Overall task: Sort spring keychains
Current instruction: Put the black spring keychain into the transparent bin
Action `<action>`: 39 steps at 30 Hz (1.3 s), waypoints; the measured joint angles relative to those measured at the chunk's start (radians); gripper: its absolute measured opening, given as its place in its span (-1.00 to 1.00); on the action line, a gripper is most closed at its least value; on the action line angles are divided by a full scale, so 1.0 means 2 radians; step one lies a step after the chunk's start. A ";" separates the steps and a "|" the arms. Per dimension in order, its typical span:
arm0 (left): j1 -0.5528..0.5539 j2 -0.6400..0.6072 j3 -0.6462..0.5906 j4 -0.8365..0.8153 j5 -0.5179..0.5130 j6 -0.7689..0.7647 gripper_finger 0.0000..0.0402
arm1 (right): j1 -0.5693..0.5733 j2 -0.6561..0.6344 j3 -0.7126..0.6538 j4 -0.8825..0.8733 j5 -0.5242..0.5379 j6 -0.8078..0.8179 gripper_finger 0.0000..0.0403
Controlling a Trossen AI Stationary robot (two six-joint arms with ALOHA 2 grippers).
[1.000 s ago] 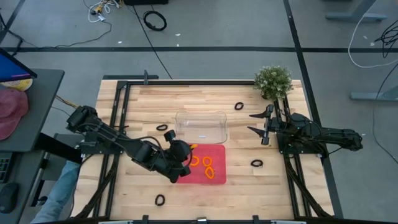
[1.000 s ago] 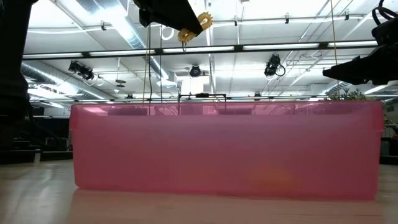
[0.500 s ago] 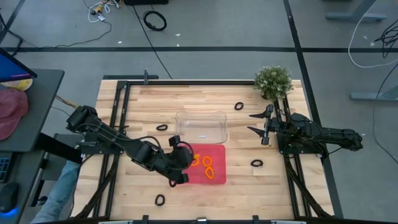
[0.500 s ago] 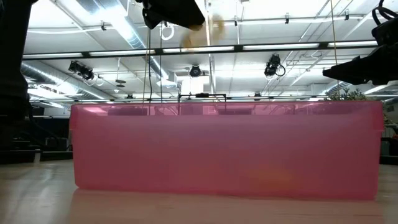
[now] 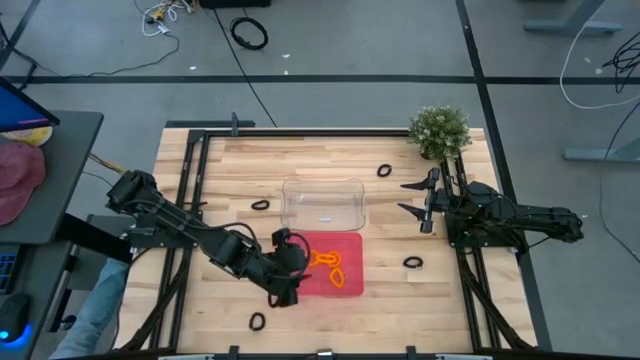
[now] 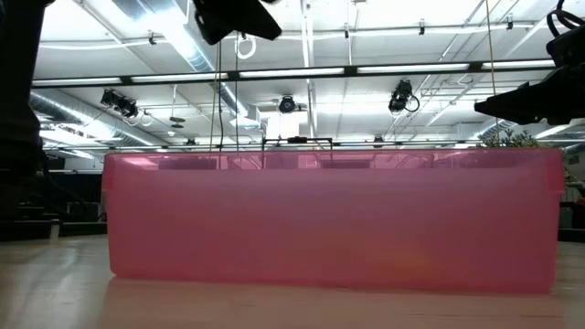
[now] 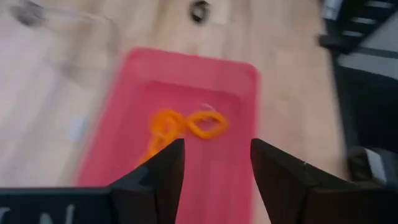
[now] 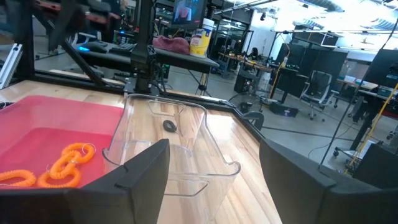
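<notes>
Over the red tray (image 5: 350, 247), the left gripper (image 7: 212, 163) is held with fingers released above orange spring keychains (image 7: 186, 126); the right gripper (image 5: 413, 200) is parked released beside the clear bin (image 5: 322, 203).

Overhead, table-level, two wrist views
</notes>
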 joint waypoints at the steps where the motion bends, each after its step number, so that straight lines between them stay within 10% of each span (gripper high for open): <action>1: -0.003 0.000 0.000 -0.001 0.013 -0.010 -0.06 | 0.000 0.000 0.000 0.000 0.000 0.000 0.26; 26: -0.158 0.010 0.000 -0.076 -0.007 -0.287 -0.10 | 0.000 0.000 0.000 0.000 0.000 0.000 0.26; 39: -0.162 0.049 0.000 -0.110 0.064 -0.444 -0.10 | 0.000 0.000 0.000 0.000 0.000 0.000 0.26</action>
